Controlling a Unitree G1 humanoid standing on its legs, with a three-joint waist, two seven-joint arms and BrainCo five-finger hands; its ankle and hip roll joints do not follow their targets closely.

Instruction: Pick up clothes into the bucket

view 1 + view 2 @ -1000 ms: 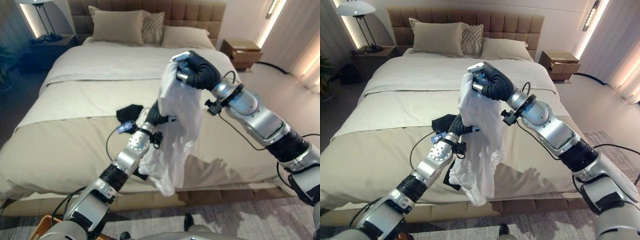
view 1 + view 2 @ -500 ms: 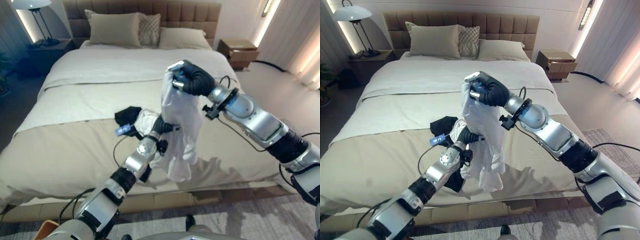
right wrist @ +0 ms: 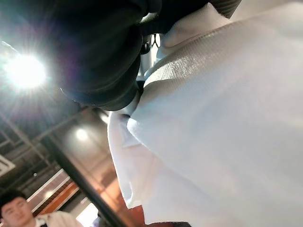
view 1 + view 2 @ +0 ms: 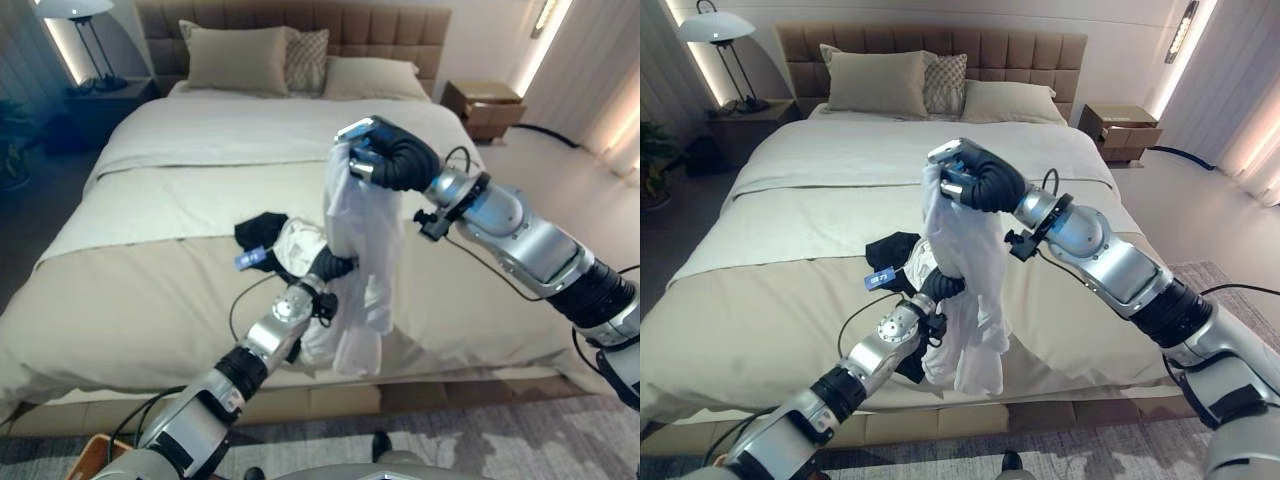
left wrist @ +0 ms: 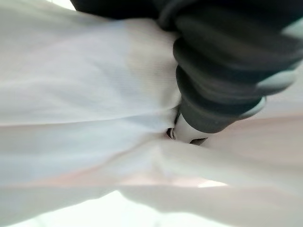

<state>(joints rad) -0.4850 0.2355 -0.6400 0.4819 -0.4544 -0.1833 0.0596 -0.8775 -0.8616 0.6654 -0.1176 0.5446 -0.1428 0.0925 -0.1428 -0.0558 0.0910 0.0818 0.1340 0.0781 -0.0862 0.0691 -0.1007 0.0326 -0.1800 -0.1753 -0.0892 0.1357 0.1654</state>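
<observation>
The right robot hand (image 4: 385, 160) clenches the white shirt's (image 4: 360, 250) top above the bed's (image 4: 150, 300) foot edge; it hangs lengthwise down to the left robot hand (image 4: 335, 268), whose grip is hidden.

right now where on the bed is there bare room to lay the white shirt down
Free: the wide cover between the pillows and the dark garment, and the near-left stretch of the bed. Crowded: the middle near edge, where the right hand holds up the white shirt and the left hand reaches in.
</observation>
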